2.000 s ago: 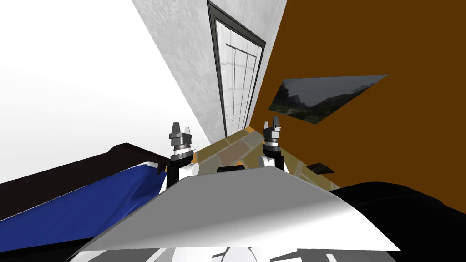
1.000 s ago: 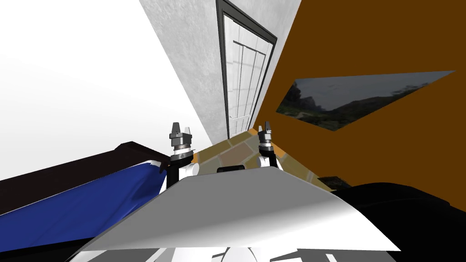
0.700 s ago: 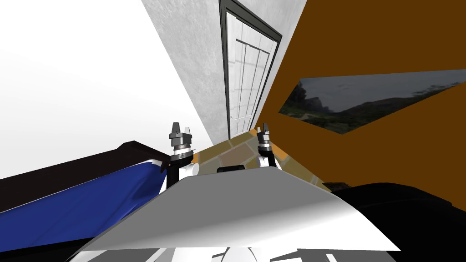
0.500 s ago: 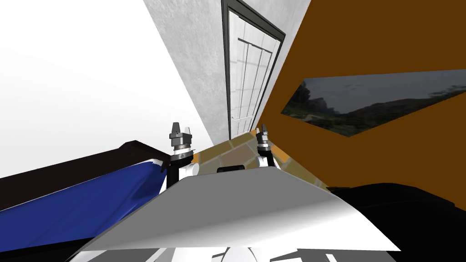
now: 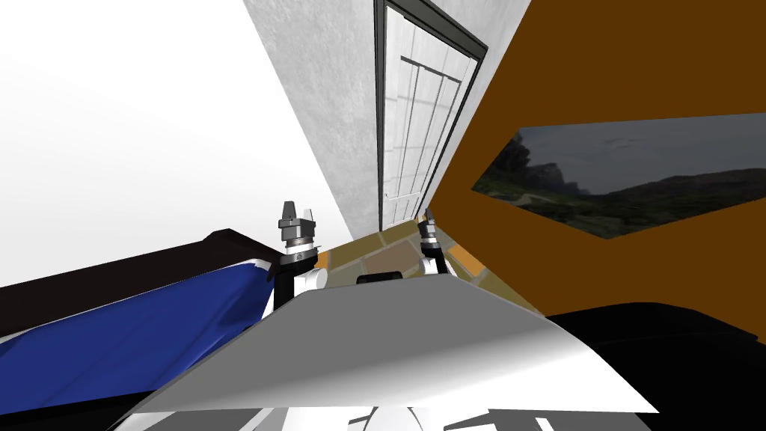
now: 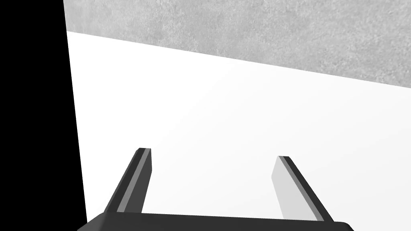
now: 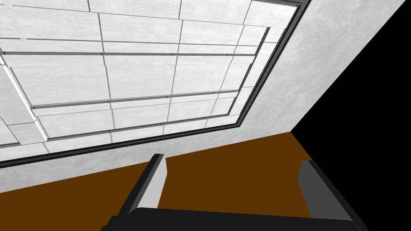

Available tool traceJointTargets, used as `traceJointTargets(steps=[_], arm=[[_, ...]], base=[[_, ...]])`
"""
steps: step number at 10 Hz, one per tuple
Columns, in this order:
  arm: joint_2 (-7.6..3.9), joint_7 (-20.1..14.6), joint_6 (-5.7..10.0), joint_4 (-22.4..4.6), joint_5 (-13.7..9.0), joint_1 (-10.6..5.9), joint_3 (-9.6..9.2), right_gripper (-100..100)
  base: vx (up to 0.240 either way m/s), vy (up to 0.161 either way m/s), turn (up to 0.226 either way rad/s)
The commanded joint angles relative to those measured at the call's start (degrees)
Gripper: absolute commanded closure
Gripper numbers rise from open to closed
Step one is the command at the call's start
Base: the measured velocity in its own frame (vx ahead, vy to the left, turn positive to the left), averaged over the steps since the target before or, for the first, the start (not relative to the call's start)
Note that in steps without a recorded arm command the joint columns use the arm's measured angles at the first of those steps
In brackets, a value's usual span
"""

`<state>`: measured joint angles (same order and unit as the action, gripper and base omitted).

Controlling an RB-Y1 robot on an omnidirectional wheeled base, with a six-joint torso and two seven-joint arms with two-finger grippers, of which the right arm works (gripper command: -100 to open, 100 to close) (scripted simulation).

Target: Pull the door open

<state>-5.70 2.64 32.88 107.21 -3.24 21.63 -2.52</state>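
Where the brown wall (image 5: 636,60) meets the grey textured wall (image 5: 336,112), the door (image 5: 419,127) stands ahead of the robot. It is white, ruled into panels by thin lines, and sits flush in a dark frame. Right gripper (image 5: 428,218) is in the air well short of the door, not touching, fingers spread and empty. Left gripper (image 5: 297,211) is likewise spread, holding nothing.

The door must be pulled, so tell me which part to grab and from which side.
Probably the small handle at the edge of the door away from the brown wall: the flat panels offer nothing to pinch. Come at it from the front with the open right gripper. The handle's shape is too small to tell.
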Motion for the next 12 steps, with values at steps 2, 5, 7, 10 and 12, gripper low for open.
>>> traceJointTargets(steps=[2, 5, 7, 10, 12], arm=[[-0.75, -0.8, 1.07, -3.5, -0.4, -1.11, 0.09, -100], [-1.97, -2.0, 2.53, -8.5, -1.1, -2.83, 0.01, -100], [-2.38, -2.4, 3.03, -10.9, -1.3, -3.41, -0.01, -100], [-3.62, -3.6, 4.55, -16.2, -2.1, -5.2, -0.09, -100], [-4.02, -4.1, 5.07, -18.5, -2.3, -5.8, -0.11, -100]], base=[[0.059, -0.013, 0.062], [0.093, -0.016, 0.118], [0.061, -0.02, 0.05], [0.085, -0.024, 0.133], [0.062, -0.025, 0.052]])
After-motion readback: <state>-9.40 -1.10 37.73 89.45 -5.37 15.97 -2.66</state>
